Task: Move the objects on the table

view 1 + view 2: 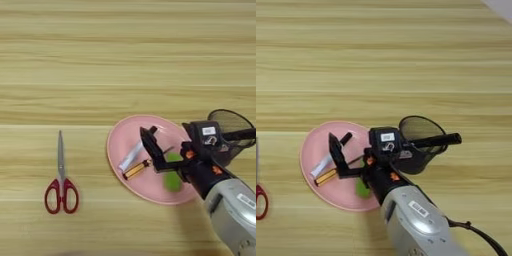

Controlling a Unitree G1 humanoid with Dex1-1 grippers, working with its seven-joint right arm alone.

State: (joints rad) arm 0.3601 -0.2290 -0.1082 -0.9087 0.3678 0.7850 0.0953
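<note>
While the table point(125, 55) fills nearly everything we see, its pale yellow-brown planks running left to right, a small pale patch beyond its far right corner shows in the right eye view, too little for us to say what it is. Most of the wood lies bare, and the things sit in the near half.

On the left we find red-handled scissors point(61, 185), blades pointing away from us, well apart from the rest. Right of them lies a pink plate point(120, 145). On it rest a white marker with a black cap point(330, 154), lying on a slant, a short yellow-and-dark stick point(326, 176) just beside it on the near side, and a green thing point(173, 181) partly hidden by the arm.

Just right of the plate stands the mesh pen cup point(418, 131), its round mouth open toward us. We see the black marker pen point(438, 140) lying across the cup's rim, its free end sticking out to the right.

Our right gripper point(387, 152) comes in from the near right on its silver forearm point(416, 220). One black finger point(336, 152) reaches left over the plate; the other side sits at the cup and pen. We read the fingers as spread wide, and we cannot tell whether they touch the pen.
</note>
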